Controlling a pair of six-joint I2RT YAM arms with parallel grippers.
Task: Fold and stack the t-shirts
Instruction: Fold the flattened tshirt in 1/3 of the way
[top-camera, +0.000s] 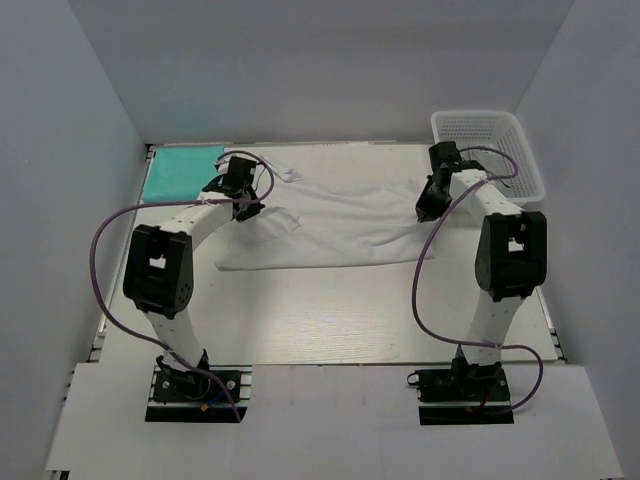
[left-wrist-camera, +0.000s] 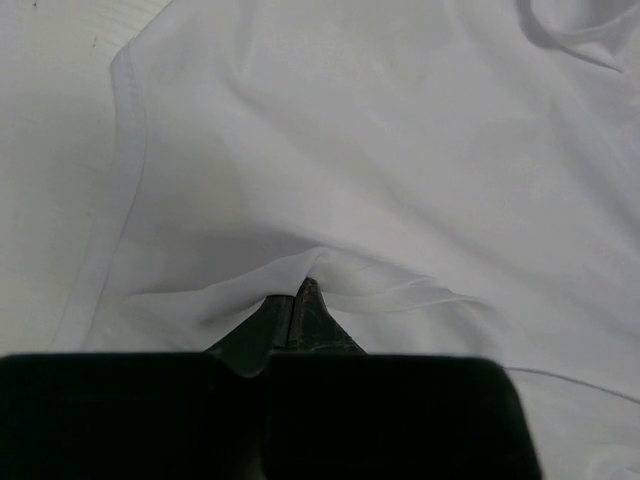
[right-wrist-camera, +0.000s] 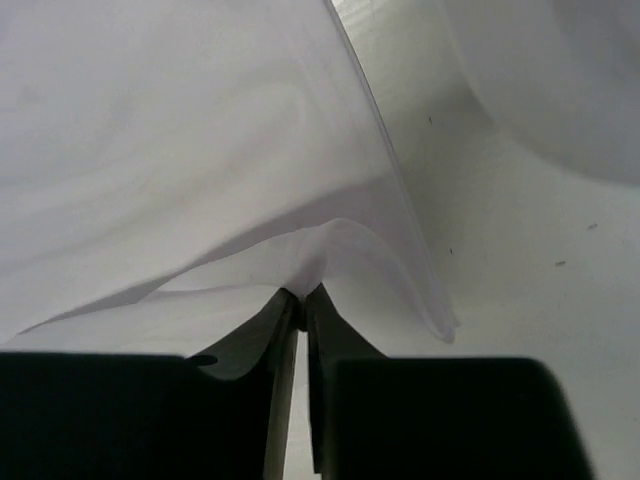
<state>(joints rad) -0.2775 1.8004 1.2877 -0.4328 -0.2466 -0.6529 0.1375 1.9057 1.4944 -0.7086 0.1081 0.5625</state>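
Observation:
The white t-shirt (top-camera: 330, 225) lies spread and rumpled across the middle of the table. My left gripper (top-camera: 243, 205) is shut on a pinch of its cloth at the shirt's left end; the left wrist view shows the cloth (left-wrist-camera: 400, 150) tented over the closed tips (left-wrist-camera: 298, 295). My right gripper (top-camera: 428, 208) is shut on a fold at the shirt's right end; in the right wrist view the cloth (right-wrist-camera: 200, 150) rises from the closed tips (right-wrist-camera: 302, 295). The teal t-shirt (top-camera: 181, 172) lies folded flat at the far left corner.
A white mesh basket (top-camera: 487, 150) stands at the far right corner, just behind my right arm. Grey walls enclose the table on three sides. Purple cables loop beside both arms.

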